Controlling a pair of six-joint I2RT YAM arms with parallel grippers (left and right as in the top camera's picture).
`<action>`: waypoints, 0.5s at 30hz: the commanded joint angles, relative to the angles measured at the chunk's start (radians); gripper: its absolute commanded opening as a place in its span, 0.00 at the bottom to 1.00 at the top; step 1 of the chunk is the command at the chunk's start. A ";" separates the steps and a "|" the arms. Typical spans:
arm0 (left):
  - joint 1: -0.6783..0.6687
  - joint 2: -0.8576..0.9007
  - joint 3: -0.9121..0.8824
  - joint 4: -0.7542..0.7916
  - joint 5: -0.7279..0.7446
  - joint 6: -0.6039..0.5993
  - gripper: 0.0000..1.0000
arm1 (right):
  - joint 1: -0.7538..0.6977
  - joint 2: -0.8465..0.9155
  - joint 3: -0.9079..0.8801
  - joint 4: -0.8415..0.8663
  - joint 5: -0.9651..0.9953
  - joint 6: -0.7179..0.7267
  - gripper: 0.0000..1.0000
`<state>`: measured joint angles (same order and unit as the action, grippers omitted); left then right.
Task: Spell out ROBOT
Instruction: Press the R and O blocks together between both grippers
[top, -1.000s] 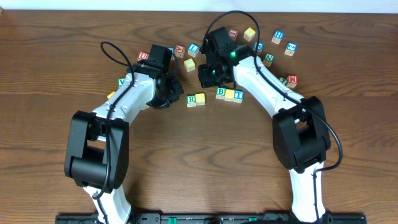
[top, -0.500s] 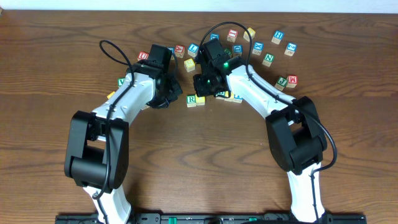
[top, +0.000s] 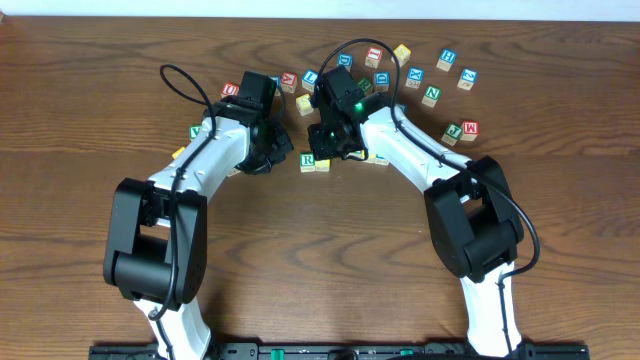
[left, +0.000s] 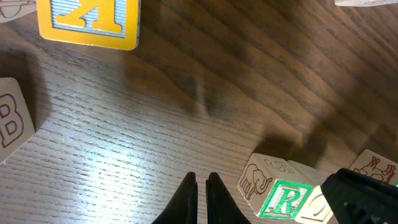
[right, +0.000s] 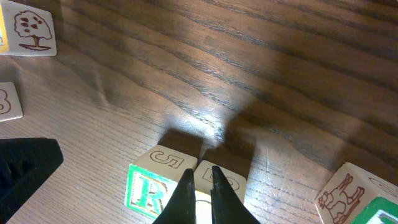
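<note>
Right jaws pinched together, tips over block adjoining R block.

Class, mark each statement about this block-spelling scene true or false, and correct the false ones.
1. The left gripper holds a block. False: its fingers are together over the bare table, with nothing between them.
2. The R block has a green letter. True.
3. The M block touches the R block. False: it lies well away from it, beside the J block.
4. The A block is yellow with a blue letter. True.
</note>
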<state>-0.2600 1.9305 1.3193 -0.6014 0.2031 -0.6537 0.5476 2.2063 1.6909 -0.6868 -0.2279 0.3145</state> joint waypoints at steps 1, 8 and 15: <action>0.003 0.011 -0.006 -0.002 -0.021 0.006 0.08 | 0.006 0.006 -0.006 0.000 0.017 0.010 0.05; 0.000 0.011 -0.006 -0.002 -0.013 0.020 0.07 | -0.035 -0.019 0.020 0.039 0.011 0.007 0.12; -0.006 0.011 -0.006 0.006 0.029 0.032 0.07 | -0.090 -0.093 0.022 -0.003 0.012 0.014 0.15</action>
<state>-0.2600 1.9305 1.3193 -0.6010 0.2138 -0.6453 0.4824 2.1868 1.6913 -0.6754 -0.2199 0.3222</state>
